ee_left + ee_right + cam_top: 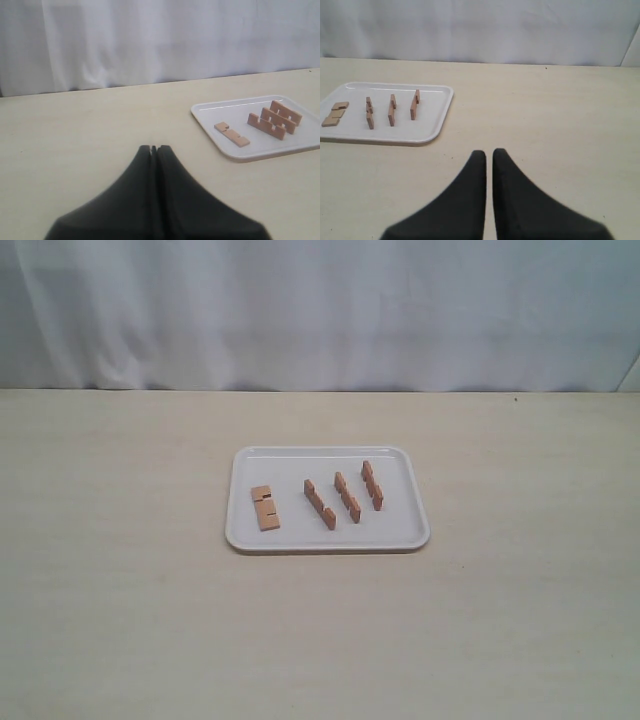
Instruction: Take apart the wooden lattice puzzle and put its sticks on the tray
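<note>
And here's the picture: the flat white rectangular tray (330, 543) sits mid-table on the pale wooden tabletop (120, 600), and all four short reddish-brown notched wooden sticks are on it. Nothing of the wooden lattice puzzle is left interlocked. At the left end of the tray one stick lies flat (265, 508). To its right, three stand on edge in a slanted row: left (320, 505), middle (347, 497) and right (372, 485). They are near each other but apart, none touching.

Neither arm shows in the exterior view. The black left gripper (153, 148) is closed, fingertips pressed together with nothing between them, and it hangs over bare table well to the left of the tray. The black right gripper (489, 152) is all but closed — just a thin slit between the fingers, holding nothing — and sits well off to the right of the tray.

My read is that the take-apart is finished and the placing is done too. Both arms look parked — the next move calls for nothing more than holding clear, with no stick outside the rim to fetch.
</note>
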`<state>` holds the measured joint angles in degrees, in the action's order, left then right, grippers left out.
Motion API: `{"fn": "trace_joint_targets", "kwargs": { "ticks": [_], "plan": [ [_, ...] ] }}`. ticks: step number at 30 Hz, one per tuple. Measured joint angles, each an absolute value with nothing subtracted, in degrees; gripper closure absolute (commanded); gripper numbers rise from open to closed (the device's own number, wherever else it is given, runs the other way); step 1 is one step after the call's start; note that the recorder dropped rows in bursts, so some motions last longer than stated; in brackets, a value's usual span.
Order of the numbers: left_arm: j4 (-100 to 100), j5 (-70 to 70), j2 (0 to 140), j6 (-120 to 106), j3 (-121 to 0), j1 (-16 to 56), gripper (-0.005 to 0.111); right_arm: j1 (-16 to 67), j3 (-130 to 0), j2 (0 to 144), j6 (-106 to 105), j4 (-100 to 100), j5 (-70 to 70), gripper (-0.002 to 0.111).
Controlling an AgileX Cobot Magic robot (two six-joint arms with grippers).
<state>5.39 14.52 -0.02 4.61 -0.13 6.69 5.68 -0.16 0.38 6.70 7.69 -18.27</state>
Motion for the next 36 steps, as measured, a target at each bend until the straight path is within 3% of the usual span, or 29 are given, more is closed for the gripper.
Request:
{"fn": "trace_joint_targets", "kwargs": {
  "ticks": [36],
  "plan": [
    [5.39, 14.52, -0.02, 4.61, -0.13, 6.69, 0.107, 5.68, -0.16, 0.38, 6.70, 7.69, -19.03, 0.104]
  ]
}}
